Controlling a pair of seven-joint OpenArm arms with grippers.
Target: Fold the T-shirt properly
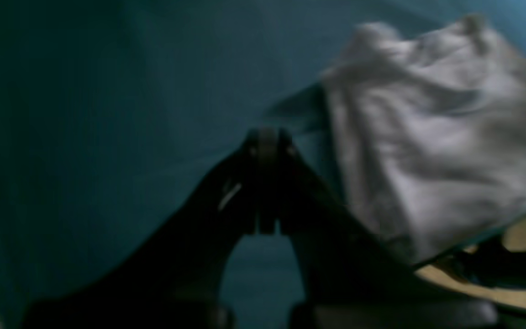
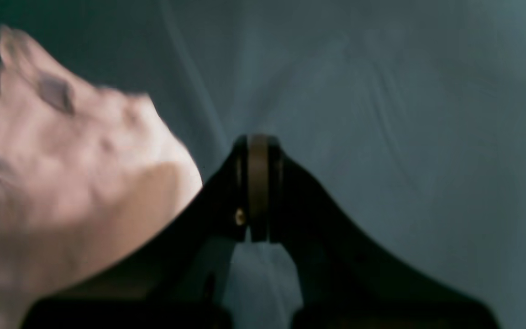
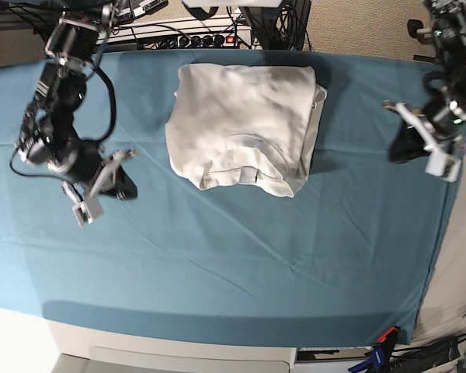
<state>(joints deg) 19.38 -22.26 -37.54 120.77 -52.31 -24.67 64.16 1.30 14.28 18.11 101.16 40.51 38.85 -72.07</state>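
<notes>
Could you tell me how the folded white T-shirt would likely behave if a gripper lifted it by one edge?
The T-shirt looks like soft, wrinkled cloth, so it would probably droop and unfold. Its layers lie loosely stacked, so a push would likely bunch them on the teal cloth rather than slide the bundle whole.

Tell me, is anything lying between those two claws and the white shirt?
Nothing visible does. Only bare teal cloth lies between the T-shirt and the right gripper on one side, and the left gripper on the other. Both are shut and apart from it.

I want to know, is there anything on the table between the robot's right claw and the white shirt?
Only bare teal cloth lies between the right gripper and the T-shirt, seen in the base view.
</notes>
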